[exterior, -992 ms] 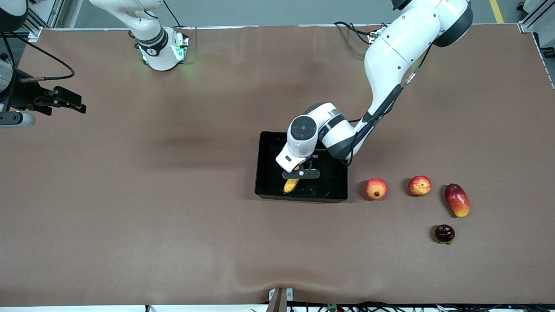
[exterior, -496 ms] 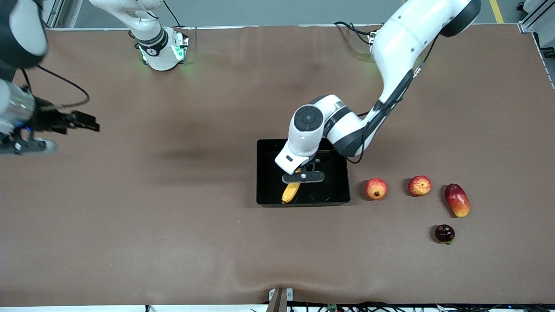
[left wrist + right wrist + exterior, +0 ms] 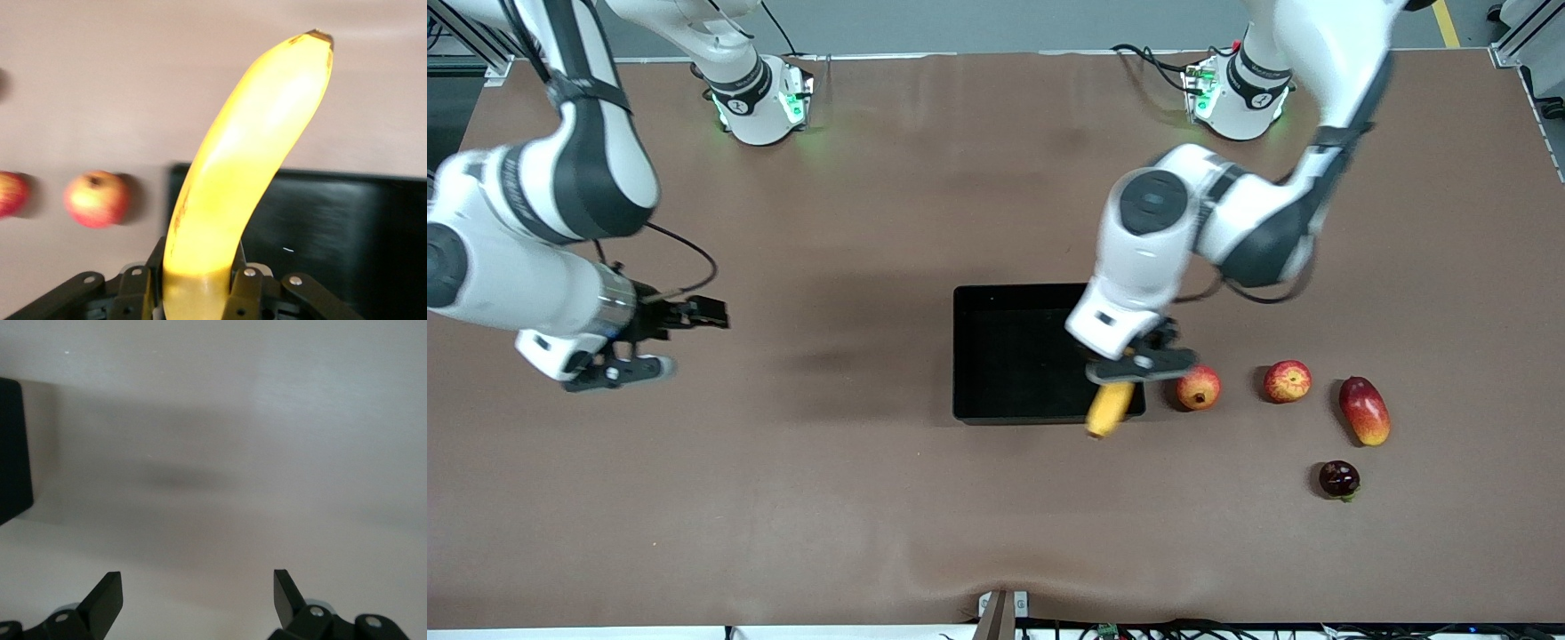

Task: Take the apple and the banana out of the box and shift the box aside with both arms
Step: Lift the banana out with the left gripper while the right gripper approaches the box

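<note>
Banana [image 3: 1106, 412]: up in the air, clamped in the left gripper [image 3: 1136, 363], hanging over the box corner nearest the apples.
Dark round fruit [image 3: 1338, 478]: nearest the front camera, alone on the table [image 3: 827, 498].
Box [image 3: 978, 416]: black tray mid-table, nothing lying inside.
Apples: one [image 3: 1198, 388] just beside the box, another [image 3: 1288, 380] next along, then a red-yellow mango [image 3: 1364, 410].
Right gripper [image 3: 618, 366]: jaws wide apart, holding nothing, over bare table toward the right arm's end.

Right hand [image 3: 193, 600], fingers [image 3: 107, 597] spread wide, over bare table [image 3: 267, 453]; black box [image 3: 13, 453] corner at view's edge.
</note>
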Motion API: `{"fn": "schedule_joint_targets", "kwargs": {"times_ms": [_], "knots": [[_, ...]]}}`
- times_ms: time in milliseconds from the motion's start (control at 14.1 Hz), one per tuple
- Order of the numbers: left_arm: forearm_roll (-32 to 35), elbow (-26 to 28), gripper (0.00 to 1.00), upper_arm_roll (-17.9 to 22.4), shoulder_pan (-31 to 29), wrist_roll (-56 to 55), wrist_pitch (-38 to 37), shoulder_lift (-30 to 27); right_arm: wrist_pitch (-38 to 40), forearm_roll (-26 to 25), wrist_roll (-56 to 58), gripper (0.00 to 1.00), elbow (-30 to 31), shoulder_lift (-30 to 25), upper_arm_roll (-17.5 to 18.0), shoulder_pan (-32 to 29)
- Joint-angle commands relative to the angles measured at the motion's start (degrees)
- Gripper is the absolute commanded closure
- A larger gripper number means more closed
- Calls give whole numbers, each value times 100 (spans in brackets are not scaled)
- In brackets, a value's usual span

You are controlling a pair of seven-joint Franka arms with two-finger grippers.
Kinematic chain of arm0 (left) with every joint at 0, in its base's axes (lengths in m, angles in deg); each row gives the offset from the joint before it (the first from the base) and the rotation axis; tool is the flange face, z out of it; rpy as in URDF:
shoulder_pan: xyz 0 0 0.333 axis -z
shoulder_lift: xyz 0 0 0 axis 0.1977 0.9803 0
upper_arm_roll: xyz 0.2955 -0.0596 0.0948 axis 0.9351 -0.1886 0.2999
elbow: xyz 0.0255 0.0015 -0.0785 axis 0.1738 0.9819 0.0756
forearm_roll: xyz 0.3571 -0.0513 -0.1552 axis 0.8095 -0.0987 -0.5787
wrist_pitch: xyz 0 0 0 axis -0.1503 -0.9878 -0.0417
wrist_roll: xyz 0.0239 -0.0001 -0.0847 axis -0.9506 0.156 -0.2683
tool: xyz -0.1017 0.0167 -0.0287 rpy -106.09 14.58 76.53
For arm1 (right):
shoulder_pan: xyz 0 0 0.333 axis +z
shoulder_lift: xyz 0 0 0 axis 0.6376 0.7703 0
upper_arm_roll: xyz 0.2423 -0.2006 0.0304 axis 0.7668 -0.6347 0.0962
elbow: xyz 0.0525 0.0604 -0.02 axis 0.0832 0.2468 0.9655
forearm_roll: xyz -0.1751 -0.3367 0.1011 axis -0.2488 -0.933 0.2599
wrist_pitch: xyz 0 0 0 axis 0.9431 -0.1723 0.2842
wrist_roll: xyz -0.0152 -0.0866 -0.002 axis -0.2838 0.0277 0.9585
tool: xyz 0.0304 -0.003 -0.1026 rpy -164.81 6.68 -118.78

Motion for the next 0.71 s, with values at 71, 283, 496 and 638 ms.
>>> {"fn": "schedule_joint_targets", "kwargs": {"times_ms": [71,283,496,638], "knots": [[52,218,100,-48,-963,1003,-39,-47,-547,129,-59,0,-188,615,-37,492],[70,227,100,-48,-1640,1995,58,225,-970,506,-864,0,-276,1046,-37,862],[61,175,100,-48,-2169,2876,513,681,-1041,455,-1252,0,-1090,1800,-55,1476],[79,122,100,-22,-2214,2930,970,1050,-1093,498,-2050,0,-1348,2057,-46,1767]]}}
